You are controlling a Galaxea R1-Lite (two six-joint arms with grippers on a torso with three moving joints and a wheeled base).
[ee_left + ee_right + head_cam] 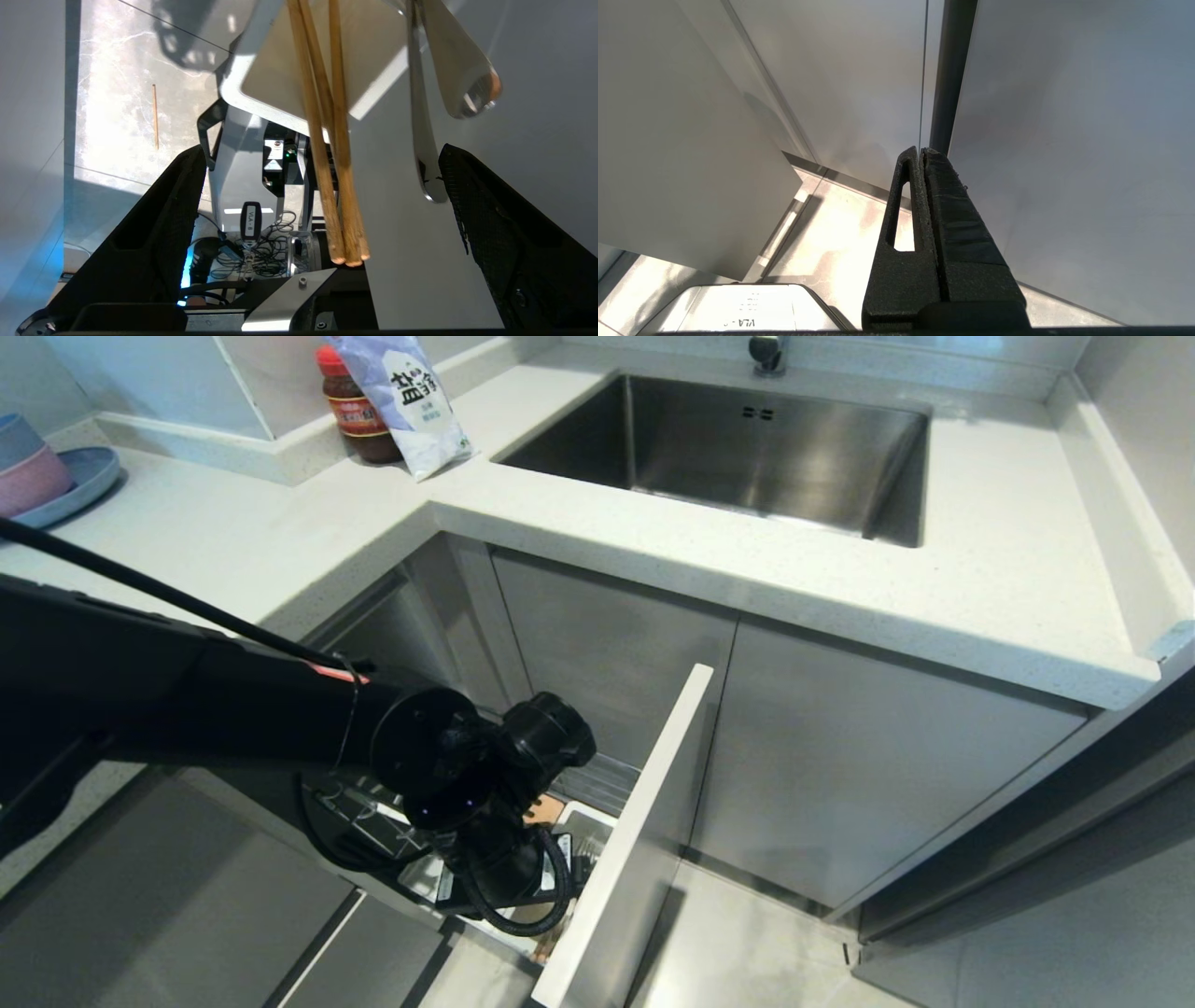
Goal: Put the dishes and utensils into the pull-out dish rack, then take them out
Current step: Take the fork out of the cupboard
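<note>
Spread wide and empty, the left gripper (pixel 322 196) straddles the chopsticks (pixel 334 154) beside the fork (pixel 423 140): light, stiff, slippery sticks, best pinched together mid-shaft.

steel sink (pixel 653 439), sauce jar (pixel 355 411), salt bag (pixel 406 397)

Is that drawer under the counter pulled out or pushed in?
Pulled out: the pull-out dish rack juts from the cabinets, its front panel clear of them.

Light, matt wooden chopsticks (pixel 334 154); glossy, mirror-smooth metal fork (pixel 423 140). Brushed steel sink (pixel 738 448). Speckled, stone-like matt worktop (pixel 980 579). Smooth pale panel front on dish rack (pixel 635 840). Rough, textured black plastic fingers (pixel 159 233).
</note>
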